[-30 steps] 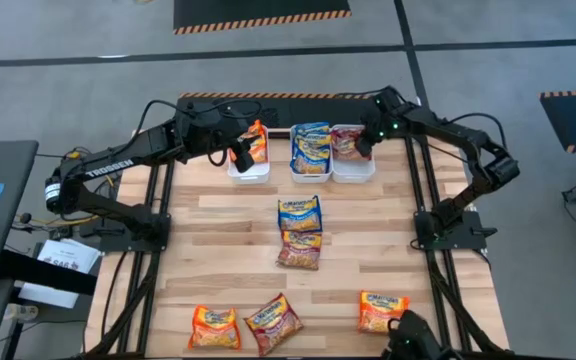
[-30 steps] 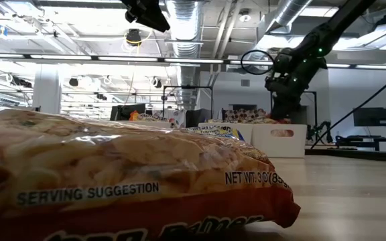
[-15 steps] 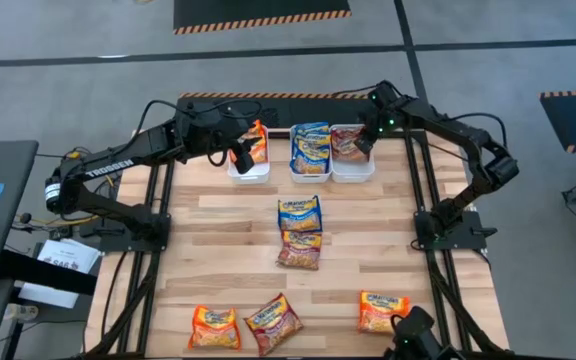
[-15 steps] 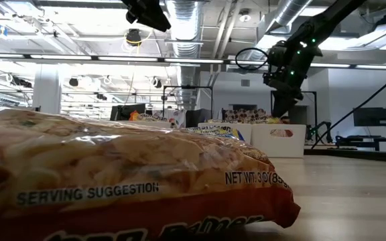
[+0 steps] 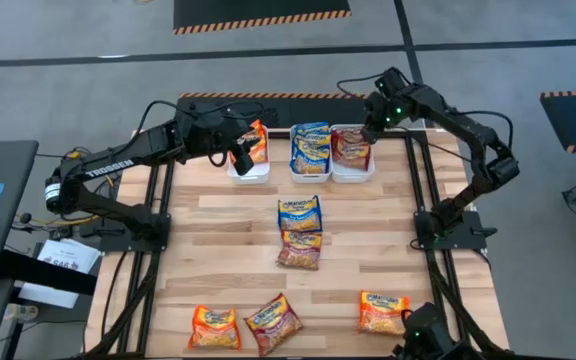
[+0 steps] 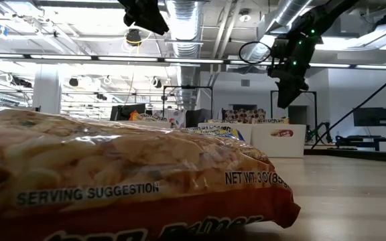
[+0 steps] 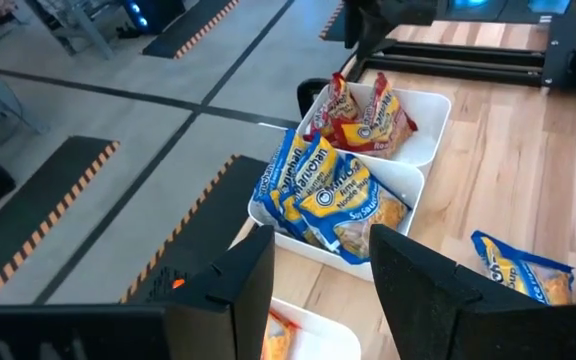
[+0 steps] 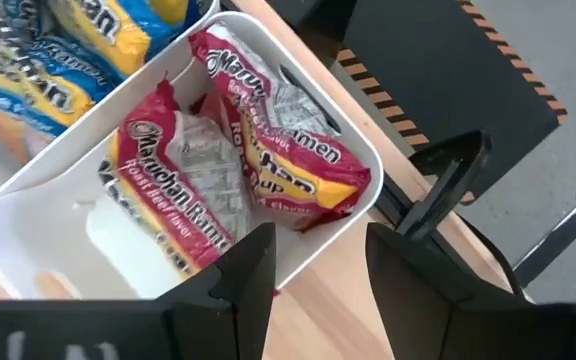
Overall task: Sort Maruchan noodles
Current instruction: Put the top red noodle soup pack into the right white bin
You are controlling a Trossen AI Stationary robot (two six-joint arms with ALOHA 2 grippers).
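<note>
Three white bins stand along the table's far edge. The left bin [image 5: 249, 172] holds an orange Maruchan packet [image 5: 256, 142], the middle bin [image 5: 310, 176] blue packets [image 7: 328, 190], and the right bin [image 5: 353, 176] dark red packets [image 8: 218, 170]. My left gripper [image 5: 238, 158] hovers open over the left bin, nothing between its fingers [image 7: 318, 240]. My right gripper [image 5: 370, 130] hangs open above the right bin, slanting down, its fingers [image 8: 318, 245] empty. On the table lie a blue packet [image 5: 300, 213], two dark red ones [image 5: 299, 250] [image 5: 273, 323] and two orange ones [image 5: 214, 328] [image 5: 382, 312].
Both arms' dark frames run down the table's left and right sides. In the low view a dark red packet [image 6: 126, 181] fills the foreground, and the bins [image 6: 280, 139] stand far behind it. Bare wood lies between the bins and the middle packets.
My right gripper has risen out of the right bin and tipped less steeply down, leaving the dark red packets lying in the bin. My left gripper has stayed over the left bin.
</note>
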